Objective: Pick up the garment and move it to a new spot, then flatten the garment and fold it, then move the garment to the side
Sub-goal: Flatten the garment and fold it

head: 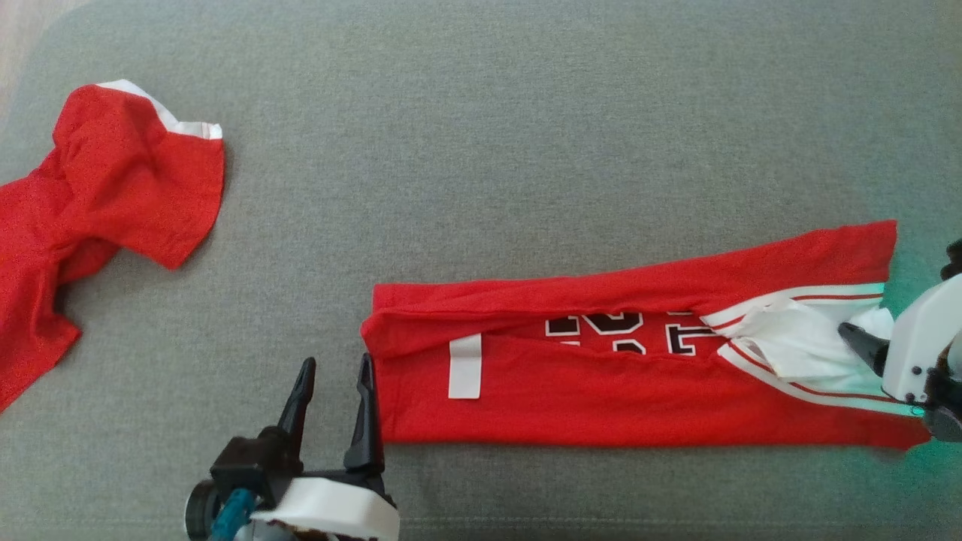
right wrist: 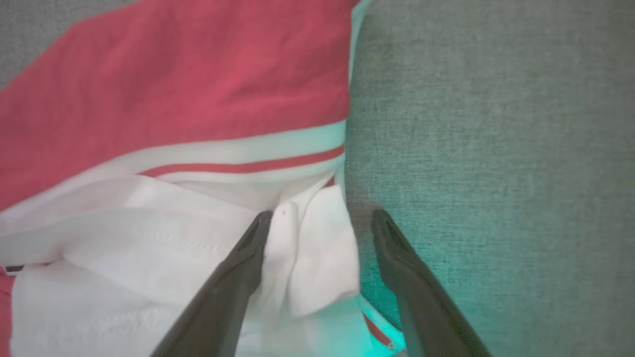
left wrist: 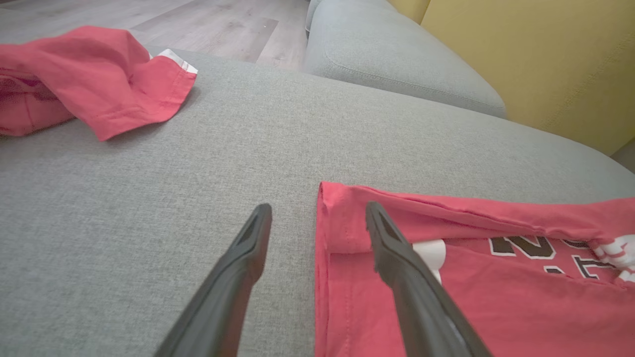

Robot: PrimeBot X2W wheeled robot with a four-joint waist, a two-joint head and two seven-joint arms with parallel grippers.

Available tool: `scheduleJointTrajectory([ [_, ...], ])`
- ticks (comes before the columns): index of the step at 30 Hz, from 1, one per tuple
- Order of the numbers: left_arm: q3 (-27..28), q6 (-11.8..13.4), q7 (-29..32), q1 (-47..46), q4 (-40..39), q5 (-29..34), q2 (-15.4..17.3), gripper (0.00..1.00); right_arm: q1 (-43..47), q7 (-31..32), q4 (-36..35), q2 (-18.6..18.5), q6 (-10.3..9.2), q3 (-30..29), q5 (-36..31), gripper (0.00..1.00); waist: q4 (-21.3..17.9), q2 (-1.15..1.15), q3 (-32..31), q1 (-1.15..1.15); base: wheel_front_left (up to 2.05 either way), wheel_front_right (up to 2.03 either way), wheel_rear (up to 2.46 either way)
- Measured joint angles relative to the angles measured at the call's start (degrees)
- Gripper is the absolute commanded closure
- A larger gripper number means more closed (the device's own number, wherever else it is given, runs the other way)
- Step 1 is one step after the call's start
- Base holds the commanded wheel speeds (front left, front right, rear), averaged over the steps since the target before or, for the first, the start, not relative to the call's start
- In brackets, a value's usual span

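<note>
The garment (head: 616, 391) is a red jersey with white trim and dark lettering, folded into a long band on the grey couch seat (head: 481, 150). My left gripper (head: 337, 361) is open at its left end. In the left wrist view, the left gripper (left wrist: 319, 208) has one finger over the garment (left wrist: 496, 307) and the other over bare seat. My right gripper (head: 898, 297) is open at the right end. In the right wrist view, the right gripper (right wrist: 322, 213) straddles the edge of the garment (right wrist: 173, 89), with one finger on the white collar cloth. Neither gripper holds anything.
A second red garment (head: 113, 195) lies crumpled at the seat's far left and also shows as the crumpled garment (left wrist: 99, 74) in the left wrist view. Beyond the seat are another grey cushion (left wrist: 387, 54), a yellow backrest (left wrist: 545, 59) and wooden floor (left wrist: 223, 25).
</note>
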Motion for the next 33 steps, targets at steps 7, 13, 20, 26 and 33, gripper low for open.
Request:
scheduleJointTrajectory([
  [7, 1.22, -1.48, 0.0, 0.05, 0.85, 0.99, -0.78, 0.0, -0.2, -0.6, 0.33, 3.56, -0.05, -1.31, 3.9, 1.0, 0.92, 0.0, -0.25, 0.0, 0.0, 0.0, 0.0],
  [13, 2.87, -1.88, 0.0, 1.35, 0.97, 1.07, -0.87, 0.0, -0.05, -3.32, 1.86, 5.35, -0.05, -4.36, 6.11, 1.0, 0.8, 0.0, -2.28, 0.0, 0.0, 0.0, 0.0],
  [20, 3.75, -1.92, 0.0, 3.67, 0.97, 0.87, -0.92, 0.0, 0.08, -9.31, 2.16, 2.56, -0.04, -12.01, 5.82, 1.0, 0.59, 0.0, -6.23, 0.0, 0.0, 0.0, 0.0],
  [26, 4.06, -1.89, 0.0, 6.01, 0.88, 0.78, -0.92, 0.0, 1.24, -9.56, -1.47, -0.52, -0.04, -16.46, 4.82, 1.0, 0.56, 0.0, -9.45, 0.0, 0.0, 0.0, 0.0],
  [33, 4.02, -1.87, 0.0, 6.53, 0.96, -0.05, -0.92, 0.0, 3.15, -3.0, -13.01, 0.65, -0.04, -11.15, 7.31, 1.0, 0.27, 0.0, -10.42, 0.0, 0.0, 0.0, 0.0],
])
